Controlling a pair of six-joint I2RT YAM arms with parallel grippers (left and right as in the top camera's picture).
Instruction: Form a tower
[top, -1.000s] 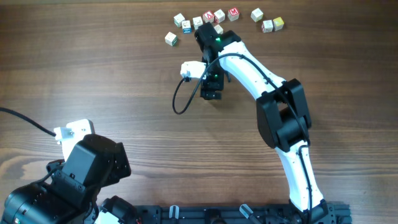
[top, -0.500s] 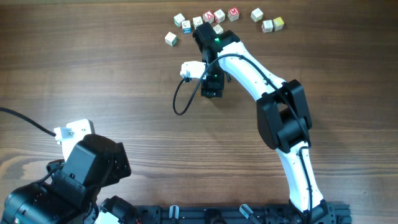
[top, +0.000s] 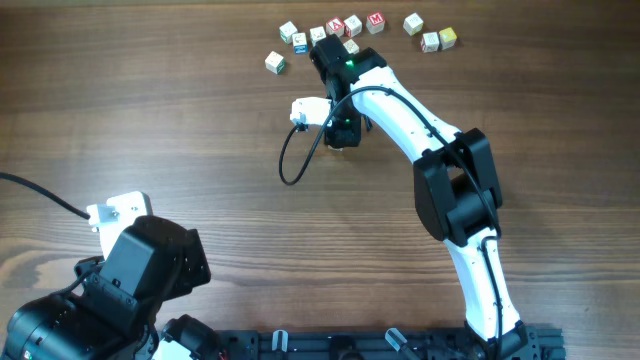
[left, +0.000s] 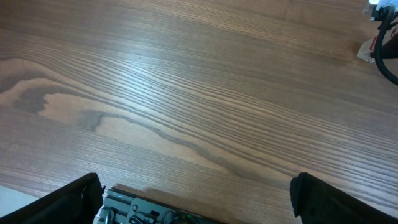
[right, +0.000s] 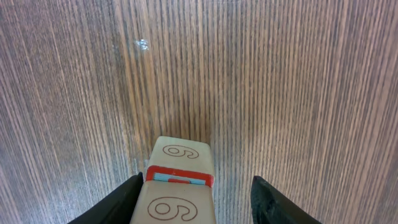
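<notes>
Cream wood tower (right: 180, 152), brown 6s plus red band, sits inside right gripper (right: 196, 186), jaws part-open; left gripper (left: 199, 202) jaws wide.

Overhead: fixed high above table (top: 150, 100), looked straight down. Left arm (top: 130, 280) and right arm (top: 455, 190) entered from bottom edge, loose cubes (top: 350, 25) near top edge. Widest, farthest view.

Left wrist: sat high, looked obliquely across bare wood. Left gripper fingertips (left: 62, 202) in lower corners. Shared with overhead: black cable (left: 377, 45) by right arm, caught in top right corner.

Right wrist: very near, looked steeply down at wood grain. Right gripper fingertips (right: 273, 202) either side of tower (right: 180, 180) at bottom edge. That patch lay hidden under right arm in overhead.
</notes>
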